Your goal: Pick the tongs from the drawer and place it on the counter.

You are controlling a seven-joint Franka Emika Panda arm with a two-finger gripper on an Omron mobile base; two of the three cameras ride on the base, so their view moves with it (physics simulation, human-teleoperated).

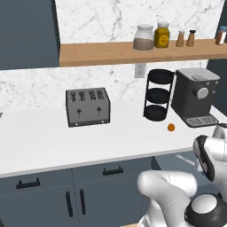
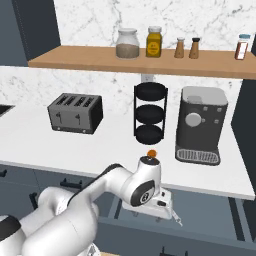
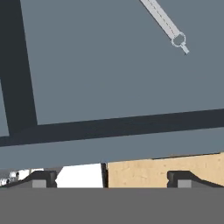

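Note:
The drawer (image 3: 109, 65) is pulled out, and in the hand view I look down at its slate blue-grey floor. The thin silvery tongs (image 3: 164, 22) lie at the upper right of that view, ring end toward the middle. My gripper (image 3: 111, 179) is open, its fingertips (image 3: 41, 179) far apart with nothing between them, and it hangs well short of the tongs. In the right base view my hand (image 2: 156, 201) reaches into the drawer (image 2: 210, 212) under the white counter (image 2: 75, 150), with the tongs (image 2: 176, 216) just beside it. They show in the left base view as a pale sliver of tongs (image 1: 184, 158).
On the counter stand a toaster (image 1: 88, 106), a black three-tier rack (image 1: 158, 94) and a coffee machine (image 1: 195, 96), with a small orange ball (image 1: 171, 127) in front. A wooden shelf (image 1: 102, 53) with jars runs above. Closed drawer fronts with black handles (image 1: 27, 182) sit at the left.

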